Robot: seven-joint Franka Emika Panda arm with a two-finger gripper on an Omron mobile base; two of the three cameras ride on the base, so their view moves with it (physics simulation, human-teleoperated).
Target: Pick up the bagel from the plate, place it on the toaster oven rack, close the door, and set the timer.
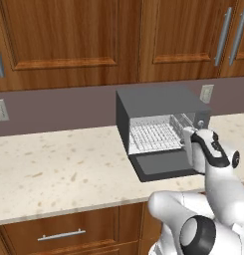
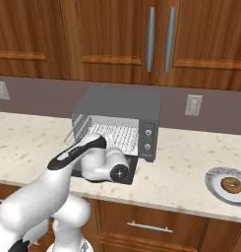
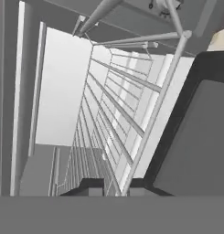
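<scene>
The dark grey toaster oven (image 1: 158, 99) (image 2: 119, 103) stands on the counter with its door (image 1: 161, 167) folded down flat. Inside lies the silver toaster oven rack (image 1: 151, 135) (image 2: 117, 133) (image 3: 109, 119). My gripper (image 3: 114, 186) is at the rack's front right edge, and the rack's front bar runs down between the parted fingertips. The door (image 3: 195, 137) shows as a dark panel beside the hand. Far to the right the brown bagel (image 2: 232, 185) rests on its plate (image 2: 214, 178), well away from the gripper.
Two knobs (image 2: 148, 133) sit on the oven's front right panel. Wall outlets (image 2: 193, 105) (image 1: 0, 110) are on the backsplash. Wooden cabinets hang above, and drawers with a handle (image 1: 61, 234) sit below the speckled counter (image 1: 54, 164).
</scene>
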